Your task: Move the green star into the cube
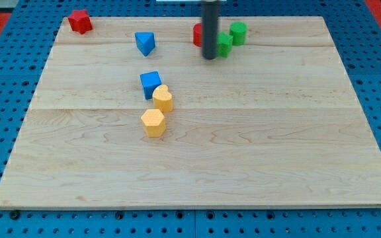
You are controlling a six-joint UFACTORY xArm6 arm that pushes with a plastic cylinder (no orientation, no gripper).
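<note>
Yellow hexagon (153,123) nearest. No claw, just my tip (209,57), touching green star (223,45) on its left, near top. Swing right of it, shove toward blue cube (150,84).

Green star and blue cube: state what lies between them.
Only my tip beside the green star; onward to the blue cube the camera view shows bare board.

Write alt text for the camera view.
My tip sits beside the green star near the board's top, far from the blue cube. Red, blue, green and yellow blocks are scattered around.
</note>
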